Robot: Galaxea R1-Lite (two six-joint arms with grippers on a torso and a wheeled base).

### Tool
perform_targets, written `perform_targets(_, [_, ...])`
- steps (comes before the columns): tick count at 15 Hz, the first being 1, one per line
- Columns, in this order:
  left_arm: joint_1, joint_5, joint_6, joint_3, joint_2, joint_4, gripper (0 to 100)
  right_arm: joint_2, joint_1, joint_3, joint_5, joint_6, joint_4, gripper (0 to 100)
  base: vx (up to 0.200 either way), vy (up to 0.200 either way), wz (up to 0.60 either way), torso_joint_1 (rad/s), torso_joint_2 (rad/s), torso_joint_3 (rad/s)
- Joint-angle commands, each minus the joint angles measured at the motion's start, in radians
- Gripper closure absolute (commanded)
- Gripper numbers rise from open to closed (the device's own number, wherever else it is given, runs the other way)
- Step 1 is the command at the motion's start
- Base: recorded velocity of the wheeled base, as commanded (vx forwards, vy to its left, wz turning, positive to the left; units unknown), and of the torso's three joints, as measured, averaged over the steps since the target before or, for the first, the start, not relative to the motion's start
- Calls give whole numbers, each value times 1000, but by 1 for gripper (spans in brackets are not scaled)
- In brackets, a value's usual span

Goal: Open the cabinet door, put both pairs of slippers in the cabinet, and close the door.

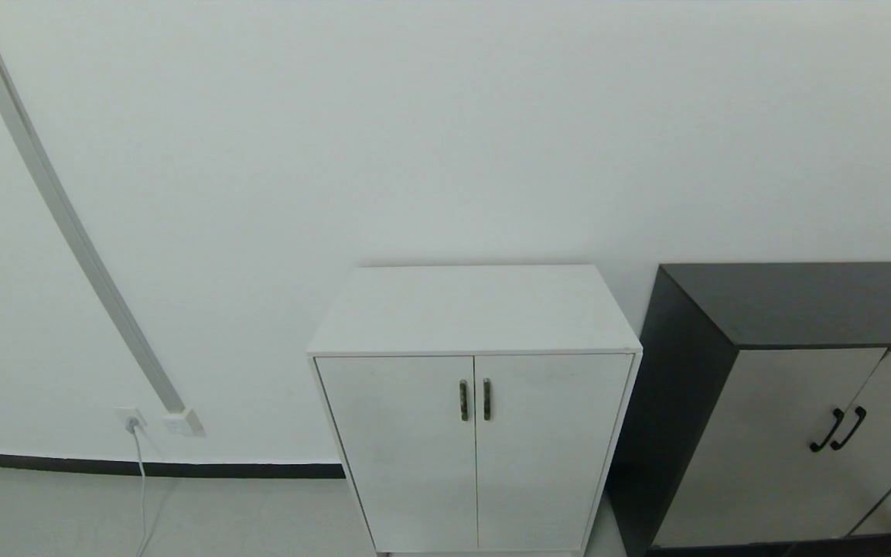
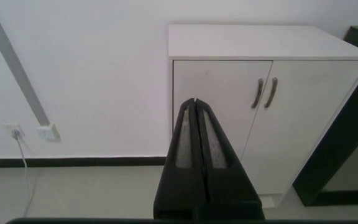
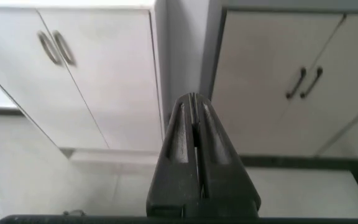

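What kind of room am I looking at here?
Probably a plain indoor room, perhaps an office or test space: a white two-door cabinet stands against a bare white wall beside a dark cabinet, with a wall socket low down.

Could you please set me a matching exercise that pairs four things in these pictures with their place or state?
Things:
1. white cabinet
2. dark cabinet
3. socket
4. left gripper

Place or state:
A. farthest to the robot's right
B. shut, holding nothing
C. between the socket and the other cabinet
D. low on the wall, farthest to the robot's left

Pairs: 1-C, 2-A, 3-D, 4-B.
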Motion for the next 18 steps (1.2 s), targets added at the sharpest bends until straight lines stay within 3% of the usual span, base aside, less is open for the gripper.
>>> perform_targets(1, [0,0,0,0,1,0,100,-85,1,-2,-1,-4,1,100,0,0,0,0,0,0])
perform_targets(4, [0,0,0,0,1,1,100,-89,1,-3,8,-14,0,100,0,0,0,0,0,0])
perform_targets(8, [0,0,-1,0,1,1,100,-88,4,-6,191,-59,12,100,0,0,0,0,0,0])
perform_targets(9, [0,0,-1,0,1,0,100,-77,26,14,246,-61,15,100,0,0,0,0,0,0])
perform_targets(10, [0,0,-1,0,1,0,100,-52,96,15,232,-22,15,100,0,0,0,0,0,0])
perform_targets(12, [0,0,-1,0,1,0,100,-39,147,12,218,7,15,100,0,0,0,0,0,0])
perform_targets(16, [0,0,-1,0,1,0,100,-3,-82,11,197,-16,14,100,0,0,0,0,0,0])
perform_targets(18, [0,0,-1,0,1,0,100,-75,-123,12,198,-19,14,100,0,0,0,0,0,0])
